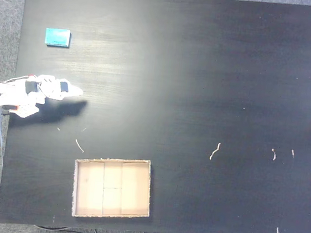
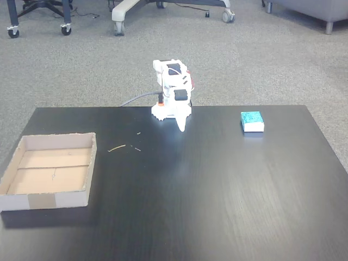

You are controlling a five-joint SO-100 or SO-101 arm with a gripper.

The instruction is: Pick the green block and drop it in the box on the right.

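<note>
From the front fixed view, nearest thing was the box [image 2: 49, 173], a shallow cardboard tray at the table's left edge, floor bare, front wall patched with what looked like tape. Top-down fixed view had the same box [image 1: 112, 187] along the bottom edge of the black table [image 1: 202, 99]. Just past it sat loose scraps [image 2: 116, 148] of debris, between tray and arm. Further back, the arm [image 2: 173, 98] was folded over its base at the far edge, gripper [image 2: 181, 126] pointing down toward the table, holding nothing. Fingers looked closed to a single point. The green block [image 2: 252, 121] lay flat on the table, near the far edge, well apart from the gripper and on the opposite side of the arm from the box; in the top-down view the block [image 1: 58, 37] was up in the corner, gripper [image 1: 77, 92] below it. Risks as I judged them: block was low and flat, so a shallow descent would likely clip the top edge and skid it toward the table edge, with not much margin there. A weak pinch on the thin sides could let it slip during the long swing across to the tray. Low tray walls meant an early release might bounce it out. Cable [image 2: 138, 98] behind the base could snag.
</note>
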